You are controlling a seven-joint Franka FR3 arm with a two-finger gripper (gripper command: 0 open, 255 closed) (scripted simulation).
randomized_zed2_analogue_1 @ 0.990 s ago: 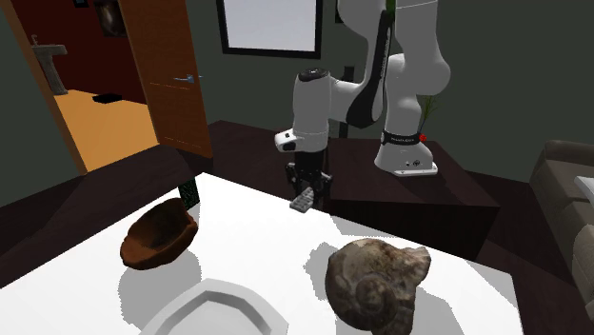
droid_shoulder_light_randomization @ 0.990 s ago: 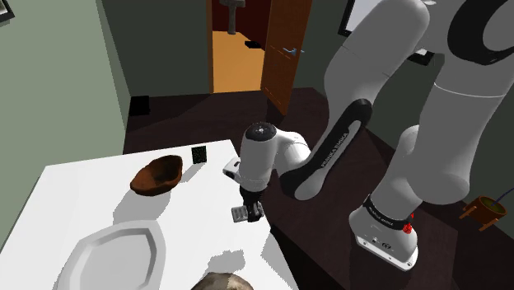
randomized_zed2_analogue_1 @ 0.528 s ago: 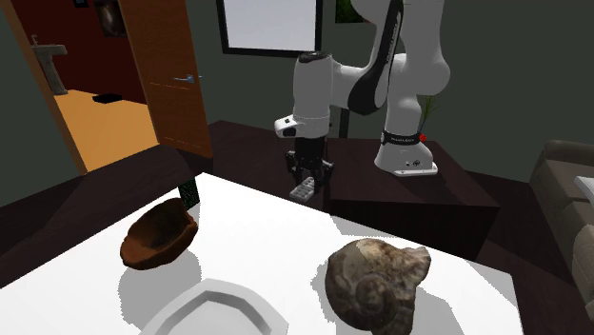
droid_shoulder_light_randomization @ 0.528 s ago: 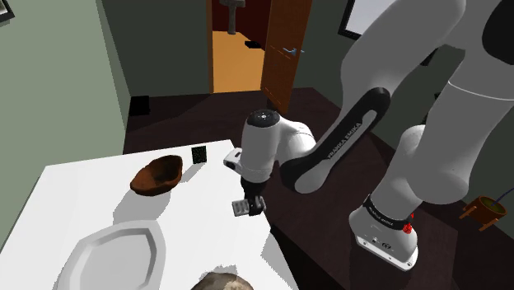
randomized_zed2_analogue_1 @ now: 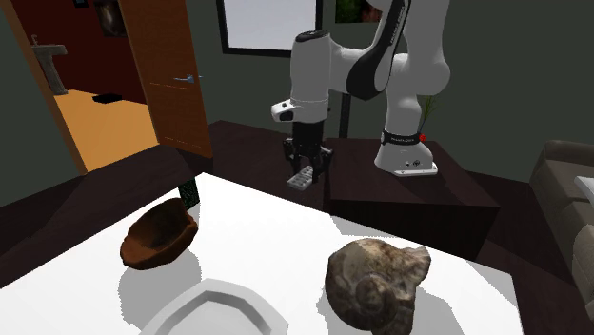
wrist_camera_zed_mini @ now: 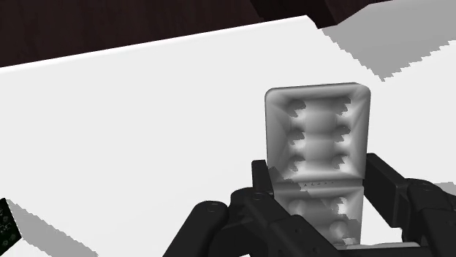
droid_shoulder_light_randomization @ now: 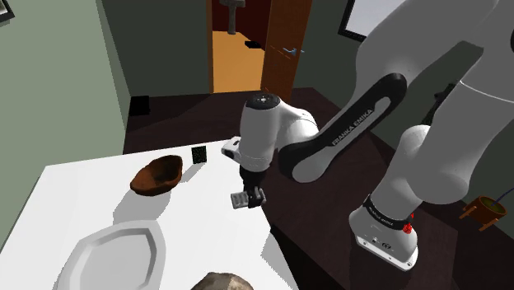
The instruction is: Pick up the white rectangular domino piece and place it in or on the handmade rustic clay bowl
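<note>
The gripper, fingers clamped on one end of the grey-white domino, holds it raised over the white table, evidently for carrying to the brown bowl at nine o'clock in the shoulder view.

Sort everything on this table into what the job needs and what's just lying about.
Part of the job:
grey-white rectangular domino piece, clasped in the black fingers
brown rough clay bowl

Just lying about:
white eight-sided plate
big brown-grey snail shell
small dark cube near the bowl
</note>
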